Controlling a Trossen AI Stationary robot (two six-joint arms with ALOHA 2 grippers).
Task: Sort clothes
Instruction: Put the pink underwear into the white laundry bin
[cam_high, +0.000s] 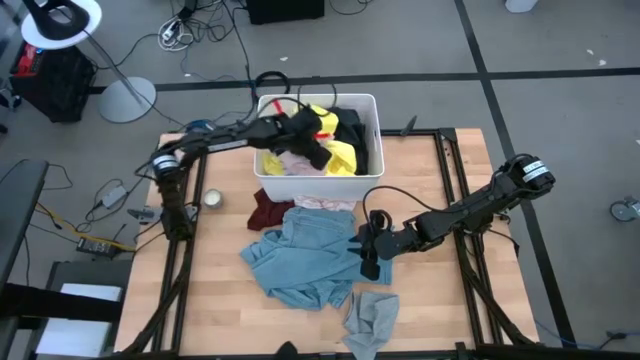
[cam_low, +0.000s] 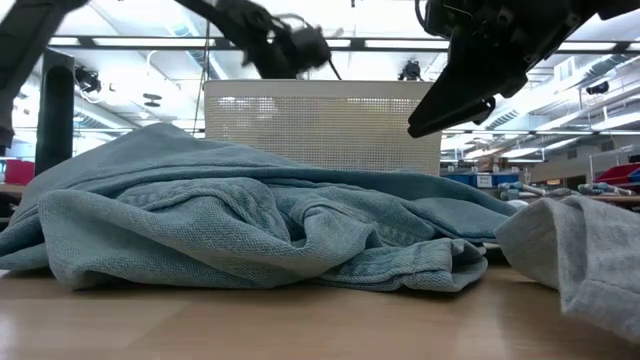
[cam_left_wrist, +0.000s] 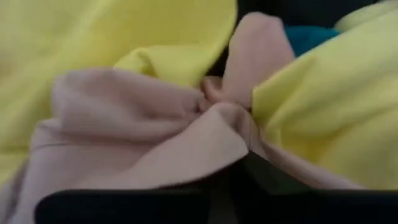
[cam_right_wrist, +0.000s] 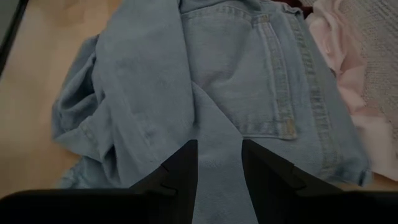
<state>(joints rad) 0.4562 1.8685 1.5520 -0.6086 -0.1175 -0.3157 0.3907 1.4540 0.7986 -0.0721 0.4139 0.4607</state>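
Observation:
The clothes lie in two places. Yellow, salmon pink and black garments fill the white bin. On the table in front of it lie light blue denim, a maroon piece, pale pink cloth and a grey garment. My left gripper is down in the bin, just above the pink and yellow cloth. My right gripper hovers open over the denim's right edge and is clear of it in the low view.
The bin stands at the table's far middle. A small round object sits on the wood to the left of the maroon piece. Bare tabletop shows at the near left and on the right side.

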